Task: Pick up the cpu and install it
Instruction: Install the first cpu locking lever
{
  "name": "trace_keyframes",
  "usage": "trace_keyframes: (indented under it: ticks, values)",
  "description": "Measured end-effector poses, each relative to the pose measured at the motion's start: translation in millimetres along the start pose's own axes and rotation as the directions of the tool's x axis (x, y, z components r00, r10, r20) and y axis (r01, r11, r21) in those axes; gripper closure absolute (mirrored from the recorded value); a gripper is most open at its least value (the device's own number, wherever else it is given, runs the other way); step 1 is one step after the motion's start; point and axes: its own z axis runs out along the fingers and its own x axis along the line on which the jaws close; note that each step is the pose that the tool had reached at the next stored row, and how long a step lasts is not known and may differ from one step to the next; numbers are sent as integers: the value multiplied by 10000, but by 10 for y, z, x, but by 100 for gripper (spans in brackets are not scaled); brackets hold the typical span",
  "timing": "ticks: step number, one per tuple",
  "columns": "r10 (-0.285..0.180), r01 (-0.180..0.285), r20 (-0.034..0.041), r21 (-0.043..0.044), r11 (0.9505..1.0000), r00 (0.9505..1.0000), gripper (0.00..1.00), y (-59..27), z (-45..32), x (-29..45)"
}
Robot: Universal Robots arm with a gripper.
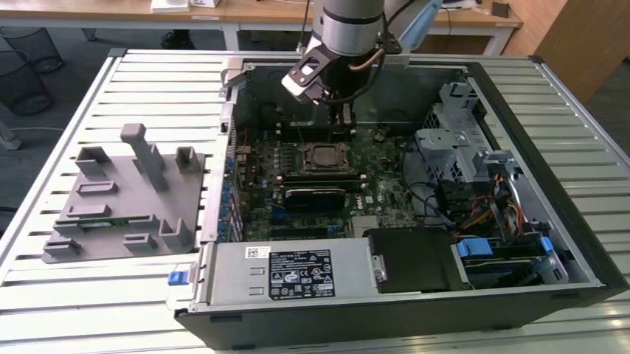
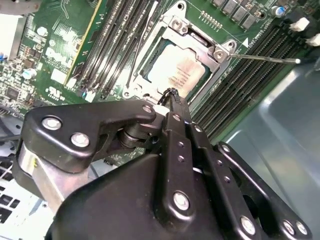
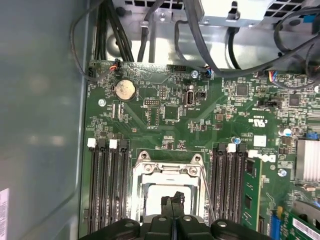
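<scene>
The cpu (image 2: 177, 70) lies flat inside the silvery socket frame (image 2: 200, 37) on the green motherboard, its pale silvery top facing up. In the first wrist view the cpu (image 3: 152, 192) is partly hidden behind my fingertips. My gripper (image 2: 172, 95) hangs just above its near edge with the black fingers pressed together and nothing between them. In the exterior view the gripper (image 1: 341, 114) stands inside the open computer case, just behind the socket frame (image 1: 325, 157). The socket's thin metal lever (image 2: 265, 58) sticks out to one side.
Dark memory slots (image 3: 107, 185) flank the socket. In the exterior view, a grey tray (image 1: 118, 199) with upright posts and a green memory stick (image 1: 103, 218) sits at the left. The power supply (image 1: 285, 273), drive cage (image 1: 473, 147) and cables (image 1: 482, 210) crowd the case.
</scene>
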Motion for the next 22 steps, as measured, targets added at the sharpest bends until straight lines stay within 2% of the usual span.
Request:
trace_keyframes:
  ticks: [10,13,18,22]
  values:
    - [0,0,1,0,10000,10000,89,0,-222,-7]
    - [-15,15,3,0,10000,10000,89,-4,-260,-8]
    - [-833,833,45,-22,9965,9965,89,-9,-260,-8]
    - [-1552,1552,79,-40,9879,9879,89,-9,-258,-8]
